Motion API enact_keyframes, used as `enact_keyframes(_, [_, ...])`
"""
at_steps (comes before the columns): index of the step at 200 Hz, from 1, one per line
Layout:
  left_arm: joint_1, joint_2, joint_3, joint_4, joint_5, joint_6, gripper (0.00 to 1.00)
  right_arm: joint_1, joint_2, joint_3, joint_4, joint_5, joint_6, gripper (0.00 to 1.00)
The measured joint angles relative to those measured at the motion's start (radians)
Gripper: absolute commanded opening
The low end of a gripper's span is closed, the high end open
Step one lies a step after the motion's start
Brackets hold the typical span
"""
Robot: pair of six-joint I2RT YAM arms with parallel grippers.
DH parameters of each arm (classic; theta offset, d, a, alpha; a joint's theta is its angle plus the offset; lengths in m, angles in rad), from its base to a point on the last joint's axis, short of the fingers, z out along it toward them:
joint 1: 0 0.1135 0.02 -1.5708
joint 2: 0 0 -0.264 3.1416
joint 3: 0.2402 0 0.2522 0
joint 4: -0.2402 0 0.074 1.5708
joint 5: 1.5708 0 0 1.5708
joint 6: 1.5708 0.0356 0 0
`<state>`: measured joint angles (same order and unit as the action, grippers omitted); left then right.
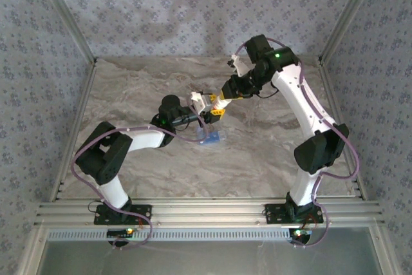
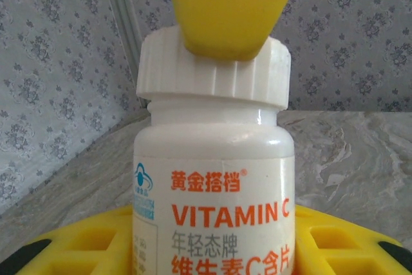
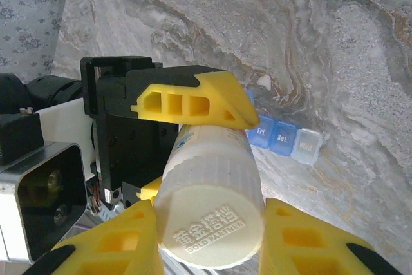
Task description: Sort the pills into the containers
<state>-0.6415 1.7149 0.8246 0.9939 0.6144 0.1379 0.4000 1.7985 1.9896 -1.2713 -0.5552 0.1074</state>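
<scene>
A white bottle (image 2: 215, 178) with orange "VITAMIN C" lettering is held above the marble table. My left gripper (image 2: 212, 249) is shut on its body, a yellow finger on each side. My right gripper (image 3: 211, 236) is shut on the bottle's ribbed white cap (image 3: 211, 223), and one of its fingers (image 2: 225, 4) covers the cap's top in the left wrist view. In the top view both grippers (image 1: 205, 109) (image 1: 215, 104) meet at mid-table. The blue pill box (image 3: 283, 136), whose compartments are the containers, lies on the table below with its lids marked Fri. and Sat. The pills are hidden.
The pill box (image 1: 211, 137) lies just in front of the two joined grippers. Patterned walls with metal corner posts (image 1: 71, 24) enclose the table on three sides. The left arm's black wrist body (image 3: 116, 133) sits close beside my right fingers.
</scene>
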Motion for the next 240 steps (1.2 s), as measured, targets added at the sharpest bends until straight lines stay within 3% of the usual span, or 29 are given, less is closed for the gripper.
enact_keyframes(72, [-0.008, -0.014, 0.007, -0.074, -0.004, 0.019, 0.00, -0.016, 0.002, -0.048, 0.011, -0.047, -0.007, 0.29])
enact_keyframes(172, [-0.013, -0.013, 0.007, -0.233, -0.074, 0.082, 0.00, -0.031, -0.014, -0.244, 0.199, -0.096, 0.291, 0.31])
enact_keyframes(240, [-0.020, -0.009, 0.016, -0.208, -0.090, 0.082, 0.00, -0.035, -0.032, -0.246, 0.213, -0.084, 0.341, 0.48])
